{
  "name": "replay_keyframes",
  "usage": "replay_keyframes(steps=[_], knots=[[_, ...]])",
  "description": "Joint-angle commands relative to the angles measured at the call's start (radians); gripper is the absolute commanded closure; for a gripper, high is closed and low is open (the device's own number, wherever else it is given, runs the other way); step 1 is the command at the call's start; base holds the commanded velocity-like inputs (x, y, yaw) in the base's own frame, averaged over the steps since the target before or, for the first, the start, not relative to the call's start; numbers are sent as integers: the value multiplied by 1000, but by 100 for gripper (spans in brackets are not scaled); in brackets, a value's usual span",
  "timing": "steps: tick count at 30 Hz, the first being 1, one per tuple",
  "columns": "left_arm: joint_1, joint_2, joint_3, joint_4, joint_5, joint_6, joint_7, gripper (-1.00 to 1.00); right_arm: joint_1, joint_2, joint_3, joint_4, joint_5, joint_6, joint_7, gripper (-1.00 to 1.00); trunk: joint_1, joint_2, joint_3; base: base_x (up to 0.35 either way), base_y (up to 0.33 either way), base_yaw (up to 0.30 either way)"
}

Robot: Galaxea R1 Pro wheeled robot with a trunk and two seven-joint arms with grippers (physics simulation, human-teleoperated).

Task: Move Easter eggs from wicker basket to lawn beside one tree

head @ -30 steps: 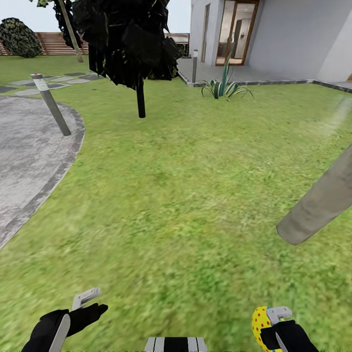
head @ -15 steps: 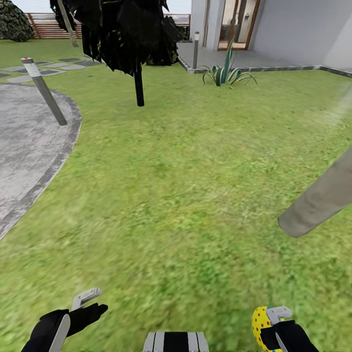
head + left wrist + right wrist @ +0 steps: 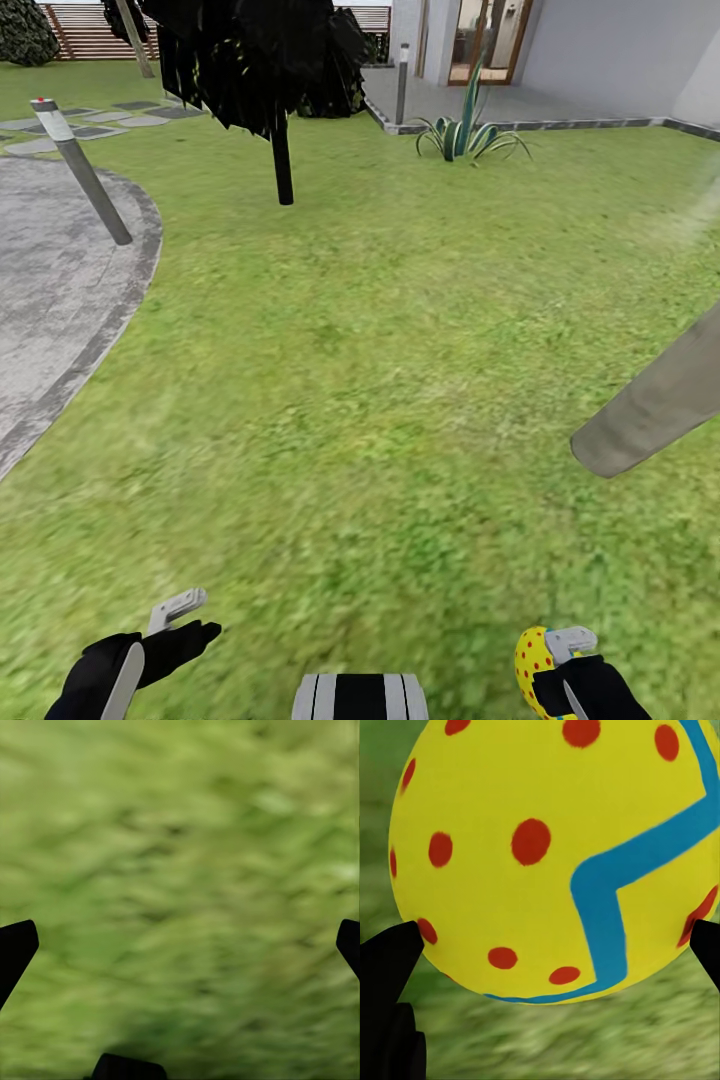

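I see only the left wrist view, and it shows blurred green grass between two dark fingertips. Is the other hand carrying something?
Observer: Yes. The right hand is shut on a yellow Easter egg with red dots and a blue zigzag band.
Operator: Is a tree near us?
Observer: A pale grey-brown trunk leans into the head view at the right, over the green lawn.
Operator: Is there any other tree?
Observer: A tree with a dark crown and thin dark trunk stands further ahead, to the left.
Operator: And what lies to the left of the grass?
Observer: A grey paved area with a grey post at its edge.
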Motion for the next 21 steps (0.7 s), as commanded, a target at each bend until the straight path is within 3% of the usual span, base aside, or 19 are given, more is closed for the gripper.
replay_keyframes(steps=[1, 5, 14, 21], knots=[[0, 0, 2, -1, -2, 5, -6, -100, 0, -1, 3, -1, 8, 6, 2, 100, 0, 0, -1, 0, 0, 0], [0, 0, 2, -1, -2, 5, -6, -100, 0, -1, 3, -1, 8, 6, 2, 100, 2, -1, -16, 0, 0, 0], [0, 0, 1, -1, -2, 5, -6, -100, 0, -1, 3, -1, 8, 6, 2, 100, 2, -1, -16, 0, 0, 0], [0, 0, 0, -1, -2, 7, -6, -100, 0, -1, 3, -1, 8, 6, 2, 100, 3, -2, -32, 0, 0, 0]])
